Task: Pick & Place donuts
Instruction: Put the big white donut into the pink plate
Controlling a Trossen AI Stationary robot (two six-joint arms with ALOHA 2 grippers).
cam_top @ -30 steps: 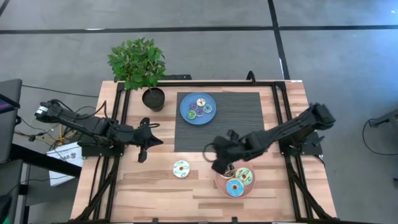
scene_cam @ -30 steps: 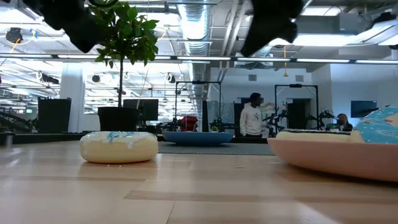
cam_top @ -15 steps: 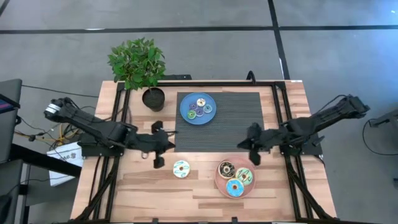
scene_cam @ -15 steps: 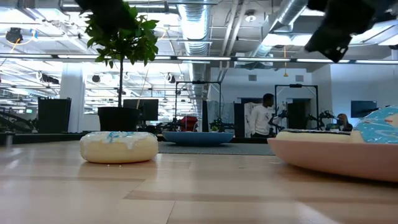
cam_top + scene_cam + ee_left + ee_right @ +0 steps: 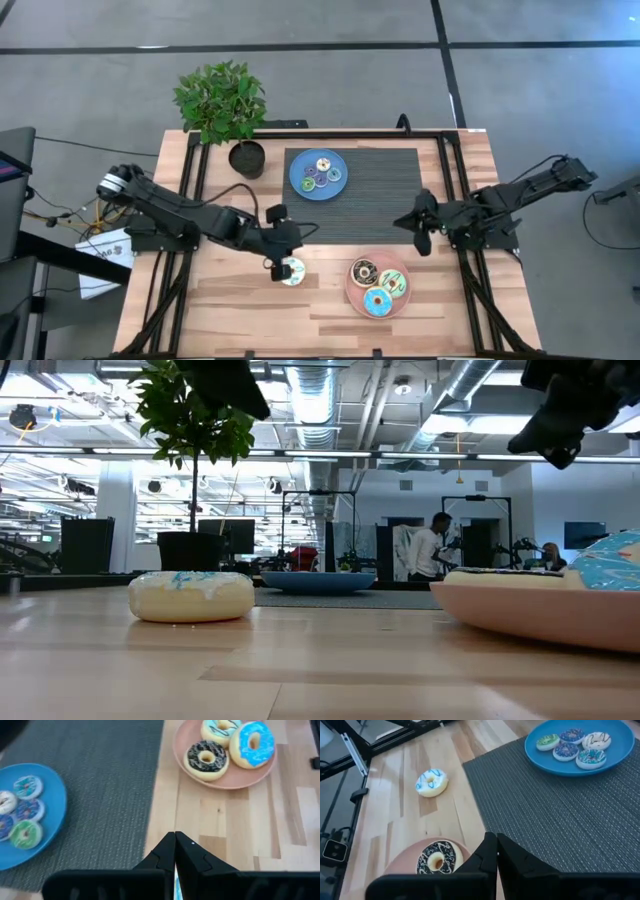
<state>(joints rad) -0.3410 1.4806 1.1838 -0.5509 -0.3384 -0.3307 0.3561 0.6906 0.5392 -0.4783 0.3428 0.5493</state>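
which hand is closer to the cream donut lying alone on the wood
Left. The left hand hovers right over the cream donut, while the right hand sits away across the table, beyond the pink plate.

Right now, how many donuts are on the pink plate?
3 on the pink plate: a dark brown donut, a cream donut and a light blue donut. The overhead view shows the whole plate, so none looks hidden.

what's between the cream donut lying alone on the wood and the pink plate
Only bare wooden tabletop lies between the cream donut and the pink plate. The high view shows this, and the low view agrees.
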